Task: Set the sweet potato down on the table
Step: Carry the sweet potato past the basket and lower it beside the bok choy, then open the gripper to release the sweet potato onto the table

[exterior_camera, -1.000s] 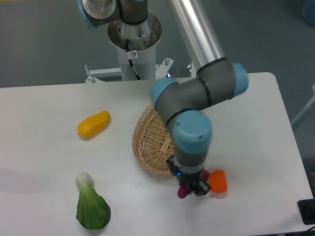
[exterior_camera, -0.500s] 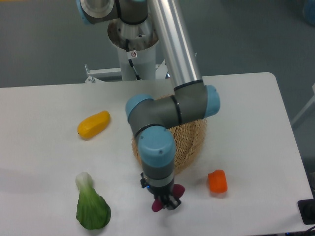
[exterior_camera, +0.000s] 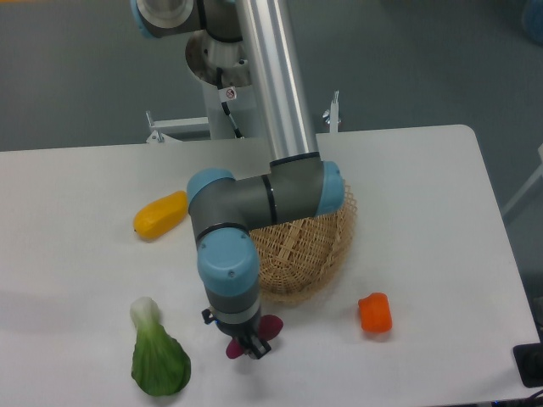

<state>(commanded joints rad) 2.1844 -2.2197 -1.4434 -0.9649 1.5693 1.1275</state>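
Note:
The sweet potato [exterior_camera: 270, 326] is a small magenta-purple piece held crosswise in my gripper [exterior_camera: 251, 342], with its two ends sticking out on either side of the black fingers. The gripper is shut on it, low over the white table [exterior_camera: 76, 288], near the front edge. It sits just in front of the wicker basket [exterior_camera: 310, 254] and to the right of the green leafy vegetable [exterior_camera: 159, 356]. Whether the sweet potato touches the tabletop cannot be told.
A yellow-orange oblong vegetable [exterior_camera: 161, 214] lies at the left of the table. A small orange-red chunky piece [exterior_camera: 375, 313] rests to the right of the basket. My arm's elbow hangs over the basket's right part.
My gripper has carried the sweet potato leftward along the front of the basket, from beside the orange-red piece to a spot near the green vegetable.

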